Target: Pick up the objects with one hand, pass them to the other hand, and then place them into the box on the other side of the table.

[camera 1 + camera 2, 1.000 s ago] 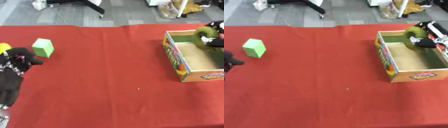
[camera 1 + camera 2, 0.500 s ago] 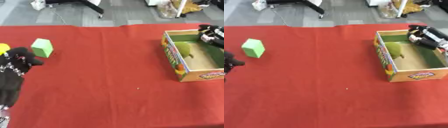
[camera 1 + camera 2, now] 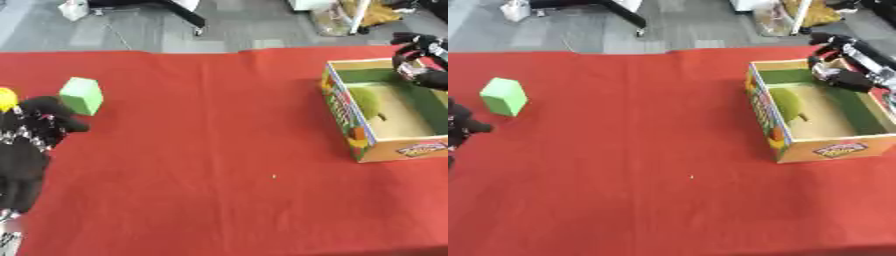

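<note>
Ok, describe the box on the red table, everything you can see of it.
The box is an open-topped cardboard tray, green inside with a tan floor and colourful print on its outer walls. It sits flat on the red cloth at the robot's right. A rounded green object lies inside against the near-left wall. The right hand hovers over its far rim.

Green block: light green, boxy, stands slightly tilted on the red surface at left of frame, upper half. Cardboard box: open top, colourful printed sides, green inner walls, sits at right of frame. Round green object lies inside the box against its left wall. Block and box well apart.
</note>
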Controlling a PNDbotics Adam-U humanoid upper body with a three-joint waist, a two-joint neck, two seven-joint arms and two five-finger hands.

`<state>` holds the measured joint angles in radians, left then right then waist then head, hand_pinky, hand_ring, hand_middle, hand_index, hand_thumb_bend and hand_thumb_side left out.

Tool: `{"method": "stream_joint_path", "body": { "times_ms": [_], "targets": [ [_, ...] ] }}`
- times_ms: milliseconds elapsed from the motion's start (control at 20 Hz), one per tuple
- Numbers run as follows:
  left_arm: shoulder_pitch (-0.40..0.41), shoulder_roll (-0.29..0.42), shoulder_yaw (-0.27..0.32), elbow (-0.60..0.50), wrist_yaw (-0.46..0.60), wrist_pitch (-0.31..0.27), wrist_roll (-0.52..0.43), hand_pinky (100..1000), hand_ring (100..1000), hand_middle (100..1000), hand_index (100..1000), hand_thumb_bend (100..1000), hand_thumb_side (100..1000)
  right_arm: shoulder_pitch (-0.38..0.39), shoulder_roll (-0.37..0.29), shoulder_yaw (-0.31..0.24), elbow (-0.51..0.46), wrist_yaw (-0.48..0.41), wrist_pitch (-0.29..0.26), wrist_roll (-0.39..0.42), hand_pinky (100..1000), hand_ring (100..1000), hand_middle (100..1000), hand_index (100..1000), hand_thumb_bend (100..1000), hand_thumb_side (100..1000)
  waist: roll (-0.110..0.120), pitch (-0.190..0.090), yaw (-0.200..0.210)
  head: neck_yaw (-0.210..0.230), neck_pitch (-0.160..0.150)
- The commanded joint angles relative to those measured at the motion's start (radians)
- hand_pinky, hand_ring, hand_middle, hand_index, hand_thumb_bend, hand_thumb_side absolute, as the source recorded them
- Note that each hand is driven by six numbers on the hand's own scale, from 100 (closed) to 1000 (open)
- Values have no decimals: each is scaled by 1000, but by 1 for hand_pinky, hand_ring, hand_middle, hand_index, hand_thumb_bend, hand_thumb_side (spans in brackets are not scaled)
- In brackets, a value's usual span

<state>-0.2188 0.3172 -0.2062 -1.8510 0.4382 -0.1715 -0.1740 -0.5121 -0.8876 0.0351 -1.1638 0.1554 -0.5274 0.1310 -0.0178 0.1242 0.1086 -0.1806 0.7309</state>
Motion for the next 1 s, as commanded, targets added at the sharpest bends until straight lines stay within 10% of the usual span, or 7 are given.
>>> {"method": "stream_joint_path", "body": {
  "times_ms": [50,300,400,700,1000],
  "targets": [
    [-8,7,14,-4,-18,-1,23,685,576,596,748,220,894,17,-64,-23,-194,-119,-18,-46,709,684,785,962,100,461,5,-7,-5,7,0],
    [-24,35,28,-1,-63,4,48,679,570,591,746,175,877,115,-59,-38,-632,-245,-38,-72,689,635,740,921,100,100,6,-6,-17,25,-5],
    [-38,69,40,-4,-105,13,58,677,566,590,748,132,865,152,-46,-35,-785,-249,-64,-79,698,642,742,913,100,100,8,-6,-21,35,-8],
    [-113,259,100,3,-349,89,91,689,591,622,781,100,749,177,18,47,-835,-228,-297,7,701,637,735,905,100,100,16,-16,-32,67,-10],
    [-245,498,83,54,-758,160,-29,755,696,730,867,100,552,190,82,113,-836,-286,-354,127,692,623,722,903,100,120,21,-27,-48,109,-2]
  ]
}}
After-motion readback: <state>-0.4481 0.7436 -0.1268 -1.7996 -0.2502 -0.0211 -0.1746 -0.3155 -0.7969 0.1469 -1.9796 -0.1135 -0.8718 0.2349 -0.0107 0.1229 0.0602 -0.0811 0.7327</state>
